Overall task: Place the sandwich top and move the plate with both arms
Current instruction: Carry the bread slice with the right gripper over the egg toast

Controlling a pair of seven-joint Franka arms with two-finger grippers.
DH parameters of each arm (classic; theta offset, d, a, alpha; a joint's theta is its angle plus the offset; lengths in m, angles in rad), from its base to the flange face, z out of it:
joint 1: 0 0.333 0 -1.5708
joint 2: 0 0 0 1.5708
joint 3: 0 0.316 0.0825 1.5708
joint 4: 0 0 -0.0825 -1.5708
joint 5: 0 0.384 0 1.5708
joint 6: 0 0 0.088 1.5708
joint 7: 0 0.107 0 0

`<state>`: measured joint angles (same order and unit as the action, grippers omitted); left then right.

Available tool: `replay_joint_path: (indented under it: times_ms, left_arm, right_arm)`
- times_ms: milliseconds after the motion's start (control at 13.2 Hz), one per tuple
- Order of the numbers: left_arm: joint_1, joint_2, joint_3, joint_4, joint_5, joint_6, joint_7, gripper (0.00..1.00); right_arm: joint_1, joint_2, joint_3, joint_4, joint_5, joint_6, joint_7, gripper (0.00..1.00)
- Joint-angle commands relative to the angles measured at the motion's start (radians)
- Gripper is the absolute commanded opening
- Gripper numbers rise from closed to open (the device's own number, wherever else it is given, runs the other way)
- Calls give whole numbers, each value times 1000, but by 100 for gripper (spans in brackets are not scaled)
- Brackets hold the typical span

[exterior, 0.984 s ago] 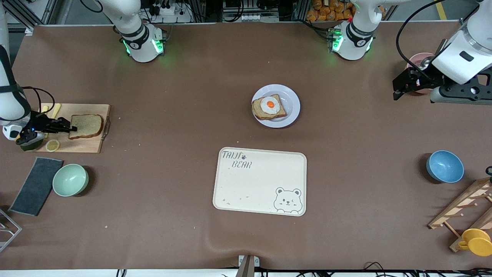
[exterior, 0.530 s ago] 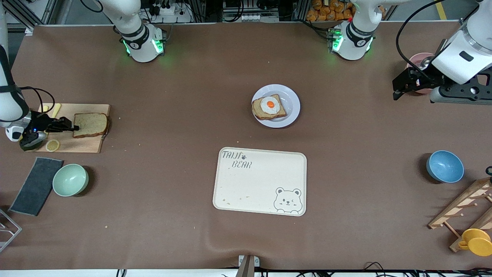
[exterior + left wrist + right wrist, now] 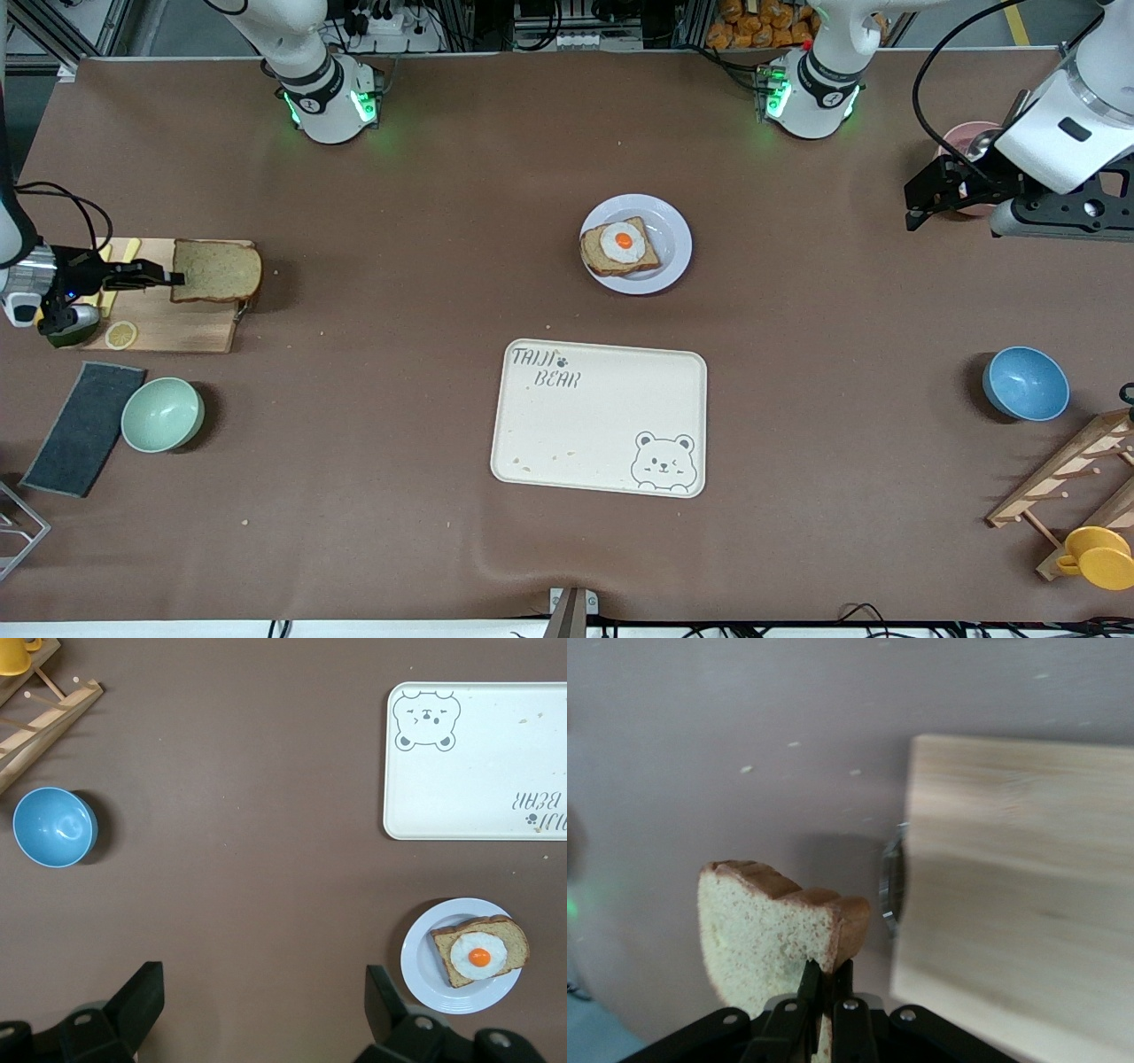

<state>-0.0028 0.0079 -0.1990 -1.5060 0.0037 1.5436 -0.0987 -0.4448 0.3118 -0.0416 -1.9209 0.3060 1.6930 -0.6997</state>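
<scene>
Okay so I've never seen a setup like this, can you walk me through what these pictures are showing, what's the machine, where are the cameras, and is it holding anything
These are two white robot arms bolted along one edge of a brown table. One picture looks down from a high camera facing them; the other two come from cameras on each arm's wrist.

The right gripper is shut on a plain bread slice, held over a wooden board. Its wrist view shows the slice pinched by one edge.

The left gripper waits open above its end of the table, near a pink cup.

Mid-table sits a white plate with bread and a fried egg. Nearer the high camera is a cream tray with a bear drawing. A green bowl and a blue bowl stand toward the table's ends.
</scene>
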Motion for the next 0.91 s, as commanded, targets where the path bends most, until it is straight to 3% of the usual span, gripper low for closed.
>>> replay_joint_path:
  times_ms: [0,227,454,606,681,833]
  left_arm:
    - [0,6,-2,18,-8,-5,-3,100]
    - [1,6,-2,18,-8,-5,-3,100]
    - [0,6,-2,18,-8,-5,-3,100]
    - [0,6,-2,18,-10,-5,-1,100]
    - [0,6,-2,18,-8,-5,-1,100]
    - [0,6,-2,18,-8,-5,-3,100]
  right_arm:
    - [67,-105,5,-17,-7,-103,101,0]
    - [148,-195,31,-26,102,-133,121,0]
    - [346,-270,34,-33,110,-76,371,0]
    - [481,-283,35,-33,133,-17,538,0]
    - [535,-281,34,-36,190,20,598,0]
    - [635,-281,35,-70,243,120,632,0]
